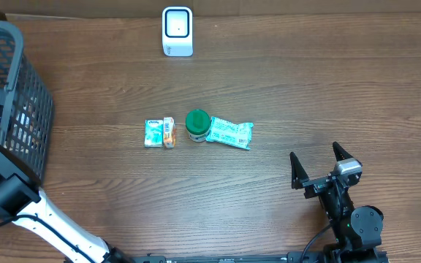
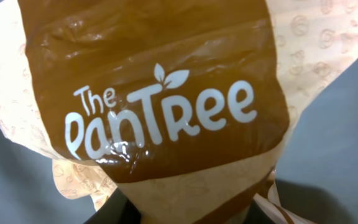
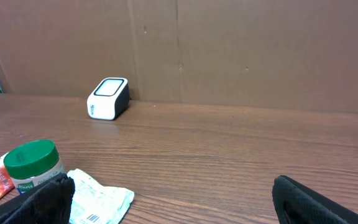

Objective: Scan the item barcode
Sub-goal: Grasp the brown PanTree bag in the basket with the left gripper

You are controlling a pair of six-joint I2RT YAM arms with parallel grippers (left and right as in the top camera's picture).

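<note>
Right up against your left wrist camera, the brown-and-cream packet (image 2: 160, 81) fills the view with grey behind it. Its brown band runs top to bottom, and the white "The PanTree" lettering climbs slightly rightward. The left claw grips it. Your right claw (image 1: 314, 155) stands wide open above the bench (image 1: 305, 80), and the scanner (image 1: 177, 31) sits far back.

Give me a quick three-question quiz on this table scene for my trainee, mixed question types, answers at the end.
1. True or false: the barcode scanner stands on the table, outside the grey basket.
2. The brown bag in the left wrist view reads: A) The PanTree B) Green Leaf C) Nut House.
3. Fill in: the right gripper's jaws stand ___.
Key: 1 true; 2 A; 3 open.
</note>
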